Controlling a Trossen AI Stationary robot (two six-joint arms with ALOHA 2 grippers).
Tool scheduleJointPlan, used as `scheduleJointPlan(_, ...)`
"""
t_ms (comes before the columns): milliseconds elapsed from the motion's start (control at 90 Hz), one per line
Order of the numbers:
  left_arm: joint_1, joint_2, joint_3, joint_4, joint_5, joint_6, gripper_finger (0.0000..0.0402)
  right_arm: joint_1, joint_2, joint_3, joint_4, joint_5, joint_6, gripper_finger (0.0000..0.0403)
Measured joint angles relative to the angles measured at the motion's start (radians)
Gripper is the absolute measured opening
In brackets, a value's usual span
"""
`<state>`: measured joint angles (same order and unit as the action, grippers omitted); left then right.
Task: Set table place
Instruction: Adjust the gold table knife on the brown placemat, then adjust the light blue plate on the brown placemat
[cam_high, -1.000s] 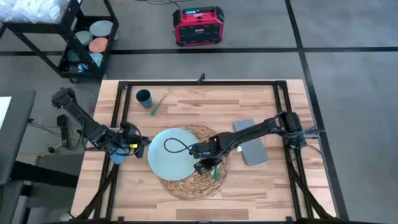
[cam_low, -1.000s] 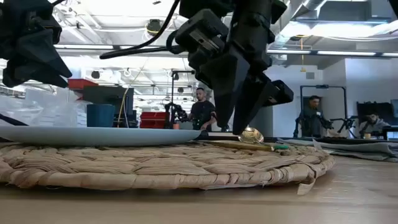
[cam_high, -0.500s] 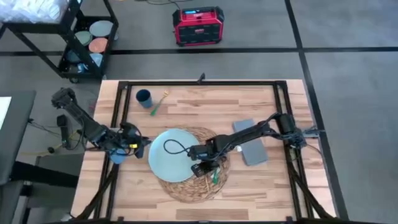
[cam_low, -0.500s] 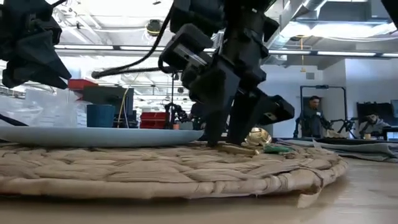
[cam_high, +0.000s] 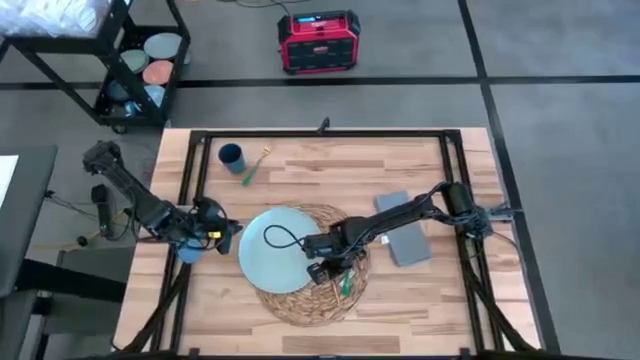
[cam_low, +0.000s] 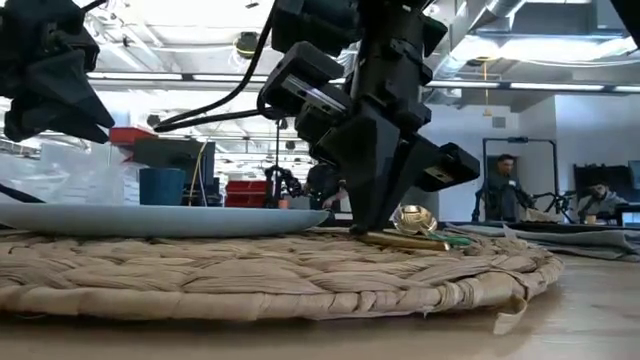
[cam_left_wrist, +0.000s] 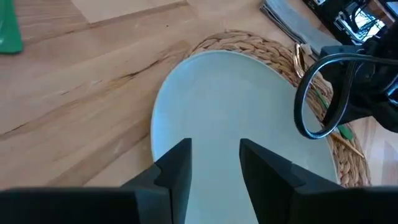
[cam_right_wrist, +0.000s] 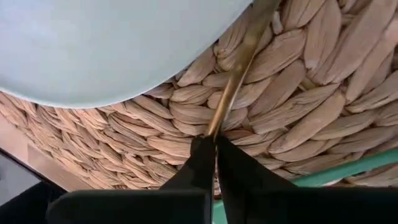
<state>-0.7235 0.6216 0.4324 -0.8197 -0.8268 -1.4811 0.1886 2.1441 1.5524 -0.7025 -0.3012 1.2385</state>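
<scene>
Your right gripper (cam_high: 327, 270) is pinching the gold shaft of a spoon (cam_right_wrist: 239, 68) lying on the mat (cam_high: 300, 305), just right of the plate (cam_high: 272, 250). You are risking dragging it under the plate's rim. Your left gripper (cam_left_wrist: 214, 155) is hanging open at the plate's left edge.

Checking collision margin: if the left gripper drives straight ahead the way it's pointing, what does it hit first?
The pale blue plate. The left gripper sits open at the plate's near rim, aimed across it; beyond lie the woven mat and the right arm's cable. Its height over the rim is unclear, so it might skim over.
</scene>
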Motion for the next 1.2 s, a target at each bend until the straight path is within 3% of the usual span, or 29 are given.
scheduleJointPlan(178, 0.0, 0.0, 0.0, -0.001, 0.0, 0.0, 0.0119, 0.002, -0.004, 0.0, -0.009, 0.009, 0.04, 0.0)
scheduleJointPlan(389, 0.0, 0.0, 0.0, 0.001, 0.0, 0.0, 0.0119, -0.014, -0.043, -0.003, -0.09, 0.109, 0.056, 0.0)
scheduleJointPlan(1044, 0.0, 0.0, 0.0, 0.003, 0.0, -0.008, 0.0119, -0.01, -0.08, -0.002, -0.059, 0.103, 0.014, 0.0016)
scheduleJointPlan(1200, -0.001, 0.002, 0.0, 0.008, 0.07, -0.05, 0.0119, -0.017, -0.147, -0.001, -0.06, 0.168, 0.016, 0.001)
